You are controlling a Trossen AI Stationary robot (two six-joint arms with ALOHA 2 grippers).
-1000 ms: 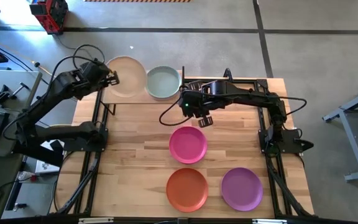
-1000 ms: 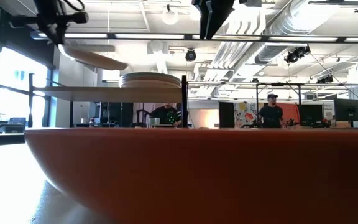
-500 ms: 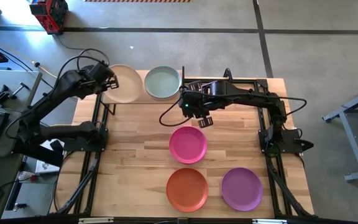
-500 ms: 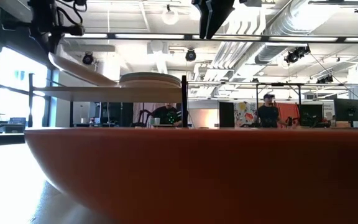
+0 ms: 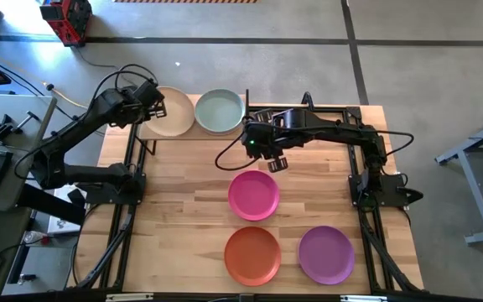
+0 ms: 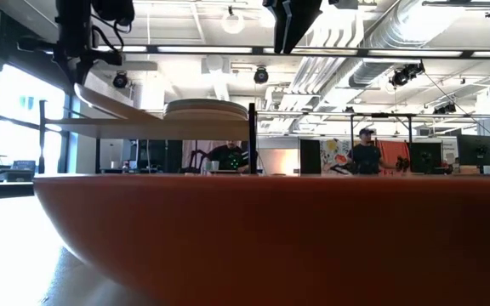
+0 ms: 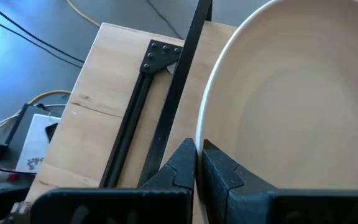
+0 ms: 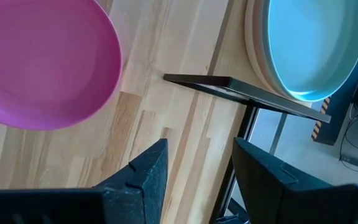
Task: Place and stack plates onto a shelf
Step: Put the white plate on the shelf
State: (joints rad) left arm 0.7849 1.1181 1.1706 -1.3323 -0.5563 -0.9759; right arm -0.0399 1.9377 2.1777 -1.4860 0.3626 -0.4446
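Note:
My left gripper [image 5: 147, 106] is shut on a cream plate [image 5: 169, 112] over the left half of the shelf [image 5: 193, 134], a light-wood board on a thin black frame at the table's far edge. In the low view the cream plate [image 6: 113, 100] is tilted. A pale green plate [image 5: 220, 111] tops a stack [image 6: 204, 108] on the shelf's right half. My right gripper [image 5: 277, 161] hangs open above the table, just beyond the magenta plate [image 5: 254, 195]. The orange plate [image 5: 252, 254] and purple plate [image 5: 326, 253] lie flat near the near edge. My left gripper pinches the cream plate's rim [image 7: 201, 134] on its left side, one finger [image 7: 180, 163] outside and one finger [image 7: 224, 169] inside the dish. It comes from the table's left. The plate is tilted, the held side up and the opposite rim [image 6: 153, 116] down at the shelf board beside the stack.
A black upright post [image 6: 251, 136] stands at the shelf's right end. The magenta plate [image 8: 39, 62] lies below my right gripper [image 8: 197, 168]. Black arm frames [image 5: 129, 210] run along both sides of the table. People sit in the room behind.
My left gripper has moved down and a little toward the table's left, staying shut on the cream plate. The plate, held clear and tilted above the shelf a second ago, has come down until its lower rim meets the board beside the stack. The right arm kept still.

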